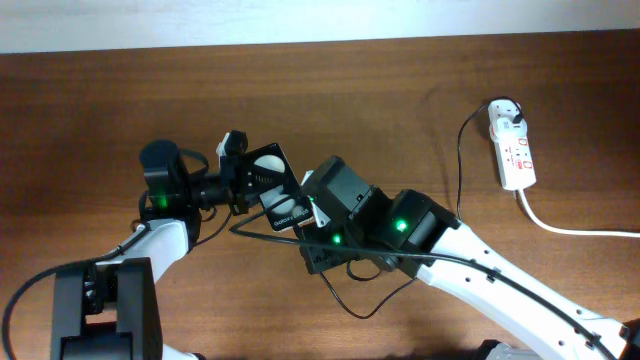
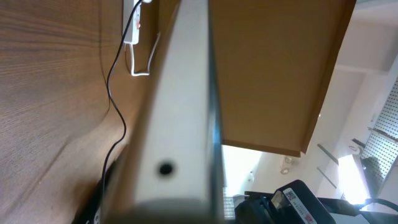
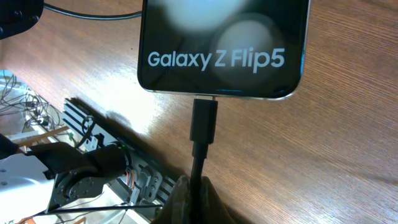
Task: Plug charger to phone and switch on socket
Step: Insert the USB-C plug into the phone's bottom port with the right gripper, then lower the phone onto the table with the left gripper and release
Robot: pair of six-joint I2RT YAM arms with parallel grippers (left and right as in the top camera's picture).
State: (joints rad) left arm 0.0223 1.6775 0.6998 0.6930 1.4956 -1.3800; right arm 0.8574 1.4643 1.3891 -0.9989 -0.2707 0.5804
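Observation:
The black phone (image 1: 275, 190) is tilted up off the table, held by my left gripper (image 1: 240, 180). In the right wrist view the phone (image 3: 224, 43) shows two pale round spots and the text "Galaxy Z Flip5". My right gripper (image 3: 198, 196) is shut on the charger's black cable just behind its connector tip (image 3: 204, 121), which meets the phone's bottom edge. In the overhead view the right gripper (image 1: 312, 212) is next to the phone. The white socket (image 1: 512, 150) lies at the far right with the white plug head (image 1: 506, 110) in it. The phone's edge (image 2: 180, 112) fills the left wrist view, blurred.
The thin black cable (image 1: 459, 170) runs from the plug head down the table and loops under my right arm. The socket's thick white cord (image 1: 570, 228) trails off to the right edge. The socket (image 2: 132, 28) also shows far off in the left wrist view.

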